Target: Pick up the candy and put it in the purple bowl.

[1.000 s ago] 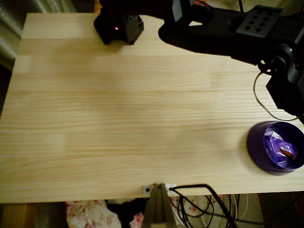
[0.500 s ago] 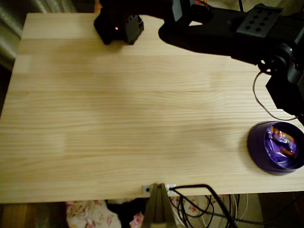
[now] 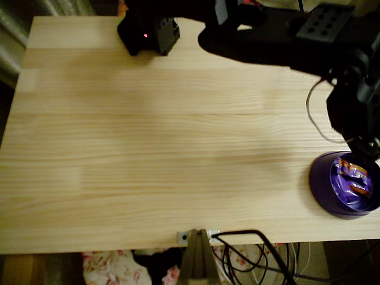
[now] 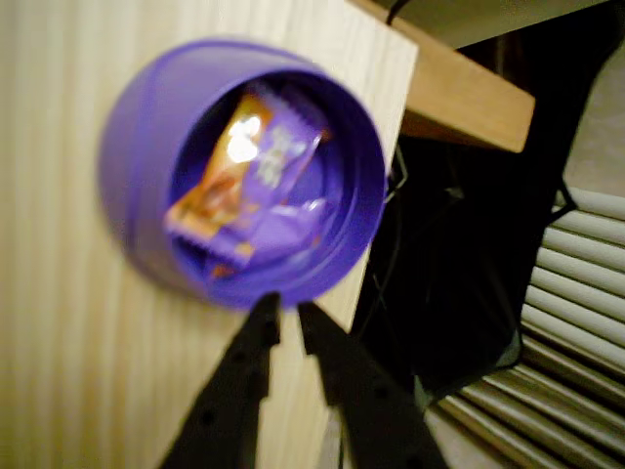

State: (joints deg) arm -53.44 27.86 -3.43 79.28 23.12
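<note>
- Candy [image 4: 249, 156] lies inside the purple bowl [image 4: 132, 147], resting on the bowl floor on top of other purple wrapping. Shiny purple wrapper, orange-gold patch facing up.
- Overhead view: candy [image 3: 355, 177] shows as a purple-and-orange shape within the bowl [image 3: 320, 178], which sits at the table's [image 3: 148, 148] 3–4 o'clock edge, close to the near corner.
- Gripper [image 4: 288, 318], wrist view: the two dark fingers nearly meet at the tips, a thin gap between them, nothing held. The tips stand just outside the bowl rim, on its 6 o'clock side.
- Key relation: from the fingertips the candy lies toward 12 o'clock, over the rim and down in the bowl. Its long axis runs roughly from 7 to 1 o'clock in the wrist view.
- Overhead view: the dark arm [image 3: 285, 41] reaches in from the table's 12 o'clock edge and bends down toward the bowl's 12 o'clock rim; the gripper itself is too dark to resolve there.
- Judgement: placement looks complete, candy free of the fingers and contained. The remaining move is probably a retreat; the tips are near the rim, so a careless swing could nudge the bowl toward the table edge.
</note>
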